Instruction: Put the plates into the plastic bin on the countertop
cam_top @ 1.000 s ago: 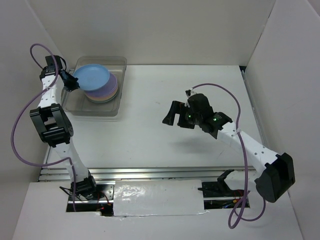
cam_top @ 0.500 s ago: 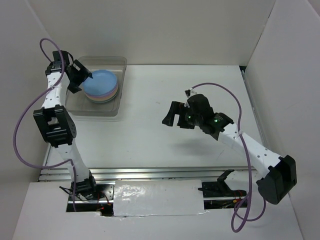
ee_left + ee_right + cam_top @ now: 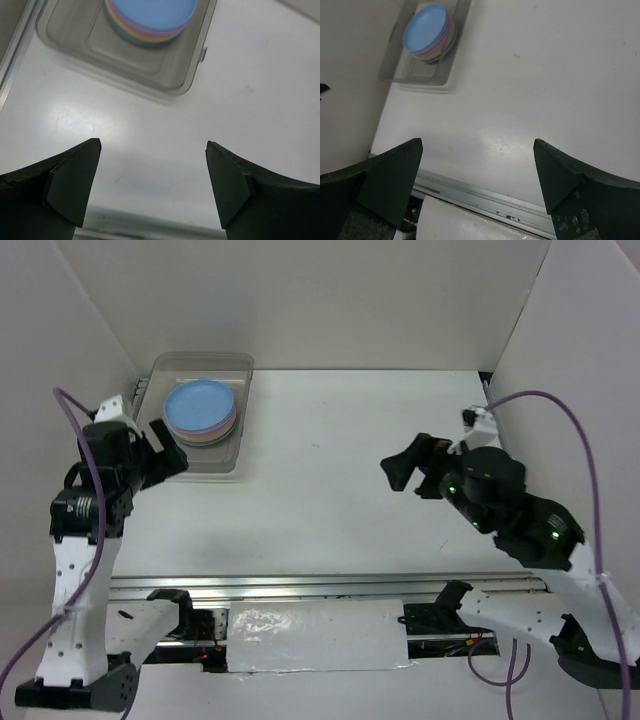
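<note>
All the plates in view sit in one neat stack inside the plastic bin, a blue plate on top with lilac, yellow-orange and pink rims showing under it; the lower ones are too hidden to count. The stack rests around the middle of the bin, and the bin itself stands in the far-left corner of the countertop. Nesting them this way is likely the only fit, since the tub looks barely wider than a plate. No plate lies loose on the white surface in any view, so the job appears done. The left gripper hangs just beside the bin's near end, close to the left edge, its jaws spread wide and grasping nothing. The right gripper hovers over the right half of the countertop, well apart from the bin, likewise released and empty. Along the near edge runs the metal rail, with both arm bases on its near side.
</note>
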Motion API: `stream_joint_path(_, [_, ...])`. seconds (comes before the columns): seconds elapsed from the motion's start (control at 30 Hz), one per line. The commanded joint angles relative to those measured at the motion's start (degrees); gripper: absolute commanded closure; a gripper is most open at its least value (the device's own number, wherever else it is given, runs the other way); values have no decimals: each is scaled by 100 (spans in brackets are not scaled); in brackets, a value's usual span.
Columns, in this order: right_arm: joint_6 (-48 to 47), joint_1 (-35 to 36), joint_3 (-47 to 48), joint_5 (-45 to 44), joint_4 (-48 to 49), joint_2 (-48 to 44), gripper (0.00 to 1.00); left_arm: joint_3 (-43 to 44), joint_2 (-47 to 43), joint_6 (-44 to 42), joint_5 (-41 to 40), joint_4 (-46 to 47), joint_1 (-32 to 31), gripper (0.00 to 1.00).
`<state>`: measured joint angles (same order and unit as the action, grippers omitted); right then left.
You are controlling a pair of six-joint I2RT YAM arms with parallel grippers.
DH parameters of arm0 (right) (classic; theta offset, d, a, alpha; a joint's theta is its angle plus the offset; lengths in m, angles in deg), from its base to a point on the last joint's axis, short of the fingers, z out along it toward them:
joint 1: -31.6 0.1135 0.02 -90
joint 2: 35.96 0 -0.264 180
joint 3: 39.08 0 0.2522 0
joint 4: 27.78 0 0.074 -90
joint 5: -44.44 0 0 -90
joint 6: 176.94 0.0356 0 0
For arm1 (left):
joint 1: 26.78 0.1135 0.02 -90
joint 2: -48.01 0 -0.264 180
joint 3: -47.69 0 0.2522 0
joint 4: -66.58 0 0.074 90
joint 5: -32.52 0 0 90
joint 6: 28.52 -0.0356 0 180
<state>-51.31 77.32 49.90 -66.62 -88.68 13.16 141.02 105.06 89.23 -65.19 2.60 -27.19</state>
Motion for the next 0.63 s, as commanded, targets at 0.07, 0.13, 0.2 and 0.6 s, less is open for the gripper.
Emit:
stream_joint_path(0.07, [-206,350,914,-821,-1411,-648,0,-978,-1204,-261,-346,-629,-171,1])
stream_joint_path(0.13, [-233,412,968,-847,-1702,-842,0,-1153,-1712,-244,-424,-770,-171,1])
stream_joint_path(0.2, [-303,403,872,-847,-1816,-1158,0,-1294,-2013,-182,-425,-876,-188,1])
stream_joint_path(0.6, [-224,342,344,-829,-2125,-2073,0,-1637,-2665,64,155,-1122,-258,1])
